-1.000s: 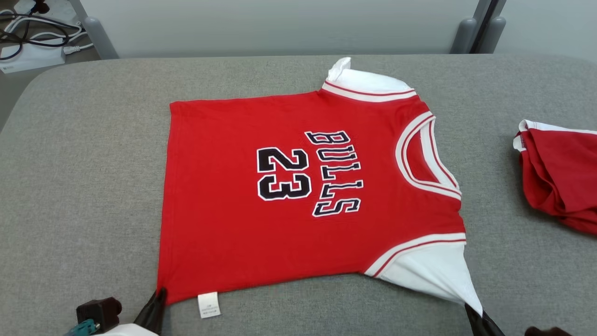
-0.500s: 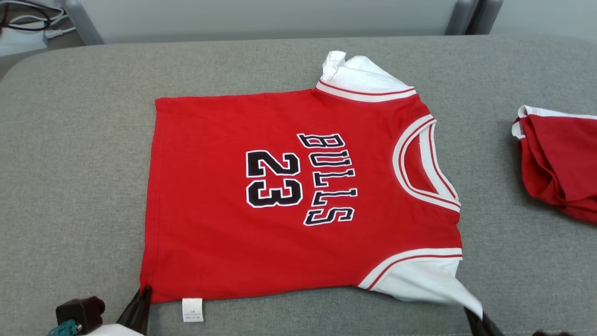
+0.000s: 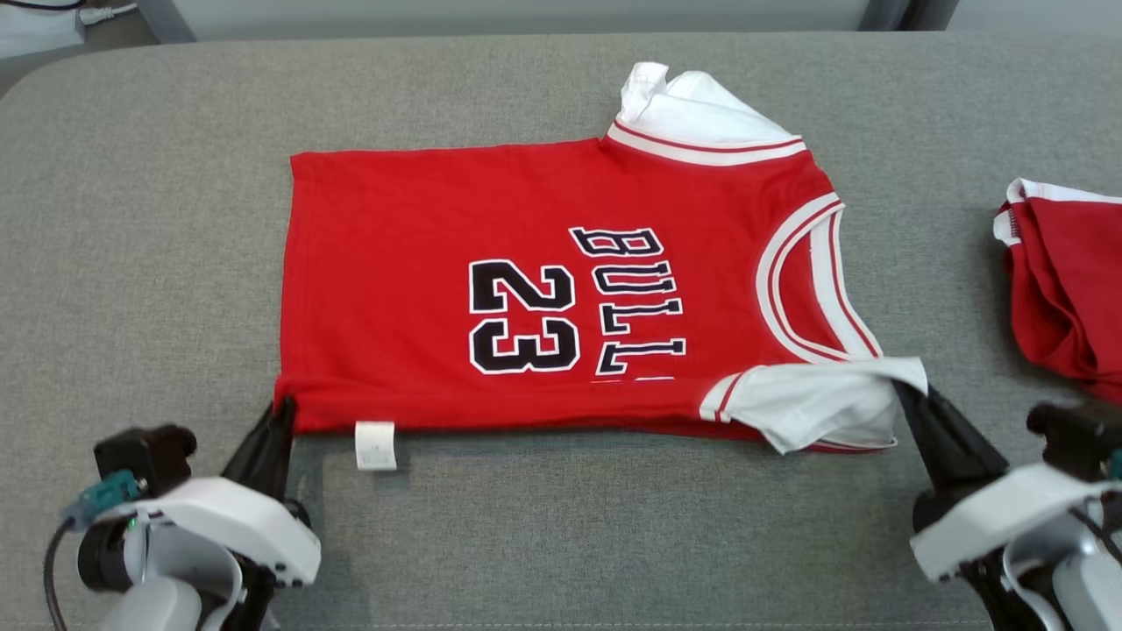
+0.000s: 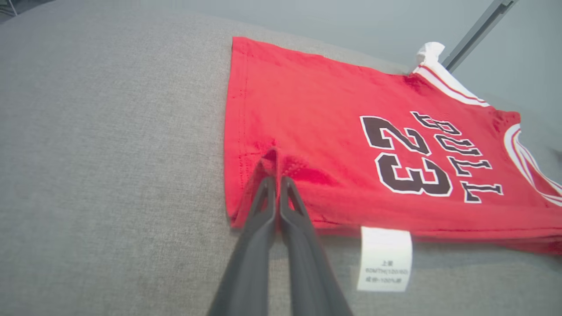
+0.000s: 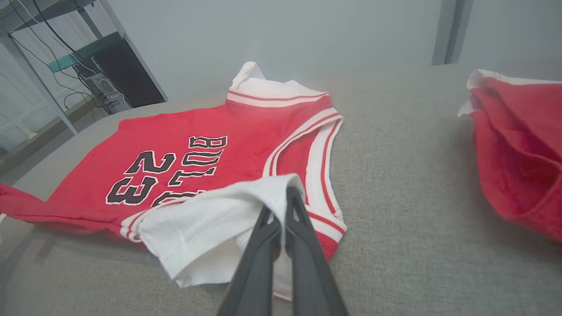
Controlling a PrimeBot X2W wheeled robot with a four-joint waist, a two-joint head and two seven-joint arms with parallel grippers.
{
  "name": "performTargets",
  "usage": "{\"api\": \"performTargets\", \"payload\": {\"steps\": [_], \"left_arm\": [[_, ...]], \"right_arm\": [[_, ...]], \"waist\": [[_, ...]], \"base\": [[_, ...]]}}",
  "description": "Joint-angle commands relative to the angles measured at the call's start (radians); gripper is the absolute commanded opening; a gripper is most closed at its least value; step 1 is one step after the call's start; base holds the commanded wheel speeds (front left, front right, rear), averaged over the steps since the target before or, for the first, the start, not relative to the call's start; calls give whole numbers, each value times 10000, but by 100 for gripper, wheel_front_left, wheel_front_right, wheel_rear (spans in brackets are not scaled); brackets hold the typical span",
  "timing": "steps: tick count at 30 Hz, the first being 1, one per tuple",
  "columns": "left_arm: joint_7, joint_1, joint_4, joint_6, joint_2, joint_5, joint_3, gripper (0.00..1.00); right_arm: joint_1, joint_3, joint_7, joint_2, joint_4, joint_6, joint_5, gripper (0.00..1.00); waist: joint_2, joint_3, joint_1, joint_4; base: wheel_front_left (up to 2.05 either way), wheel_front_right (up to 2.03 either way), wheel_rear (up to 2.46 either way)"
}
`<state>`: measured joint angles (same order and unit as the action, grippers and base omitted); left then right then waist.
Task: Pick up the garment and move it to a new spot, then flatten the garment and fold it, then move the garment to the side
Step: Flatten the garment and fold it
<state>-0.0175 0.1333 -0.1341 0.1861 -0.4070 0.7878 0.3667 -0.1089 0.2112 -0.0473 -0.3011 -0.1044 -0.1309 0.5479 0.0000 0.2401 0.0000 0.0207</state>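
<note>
Folding is judged to be the step in hand: the garment [image 3: 543, 289] is spread near the middle of the grey table [image 3: 158, 219], with its near long edge raised and rolled inward. At the left, the left gripper [image 3: 282, 410] is clamped on the hem corner [image 4: 263, 164], a pinch of red cloth being held between its pressed-together fingers. Just to the right, a white care label [image 3: 375, 444] is seen hanging out below the rolled edge. Further right, the number 23 is fully shown, while the lowest letter of the team name is covered by the turned-over cloth. The far white sleeve [image 3: 692, 109] is seen crumpled at the far edge. At the right end, the near white sleeve [image 3: 815, 405] is bunched and gripped at its tip by the right gripper [image 3: 903, 390], whose fingers are closed on it. Well apart at the far right, a second red garment [image 3: 1065, 280] is heaped.

For the next move, both held corners are judged to need carrying toward the far edge together, at matched height and pace, so that the near strip is laid squarely over the middle. The grips should be released only once the cloth is down.
</note>
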Motion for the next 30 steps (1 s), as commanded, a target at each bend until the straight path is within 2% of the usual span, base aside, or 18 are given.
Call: {"api": "performTargets", "payload": {"steps": [1, 7, 16, 17, 18, 19, 24, 30], "left_arm": [[-11, 615, 260, 57, -284, 36, -488, 0], [134, 1761, -316, -213, -153, 273, -618, 0], [-34, 3363, -2503, -947, 347, 563, -574, 0], [-151, 3487, -2724, -994, 397, 535, -570, 9], [-266, 3586, -2919, -1049, 465, 536, -573, 72], [-371, 3672, -3091, -1101, 519, 514, -556, 100], [-1053, 3891, -3671, -1238, 708, 319, -504, 100], [-1957, 3640, -3507, -784, 689, -346, -407, 100]], "right_arm": [[-377, 244, 90, -267, 97, 2, 112, 0], [-2061, 1099, 285, -602, -1004, 2, 623, 0], [-3965, 2280, -222, -626, -2874, 2, 1301, 0], [-4087, 2343, -349, -580, -3039, 2, 1444, 32], [-4199, 2444, -453, -571, -3187, 2, 1526, 100], [-4303, 2559, -581, -577, -3300, 2, 1577, 100], [-4542, 3060, -1218, -625, -3665, 2, 1915, 100], [-4205, 2888, -1986, -684, -3732, 2, 1871, 100]], "waist": [[0, 62, 0, 24], [0, 409, 0, 39], [0, 927, 0, -12], [0, 944, 0, -16], [0, 958, 0, -24], [0, 979, 0, -28], [0, 1026, 0, -39], [0, 955, 0, -26]], "base": [[0, 0, 0], [0, 0, 0], [0, 0, 0], [0, 0, 0], [0, 0, 0], [0, 0, 0], [0, 0, 0], [0, 0, 0]]}}
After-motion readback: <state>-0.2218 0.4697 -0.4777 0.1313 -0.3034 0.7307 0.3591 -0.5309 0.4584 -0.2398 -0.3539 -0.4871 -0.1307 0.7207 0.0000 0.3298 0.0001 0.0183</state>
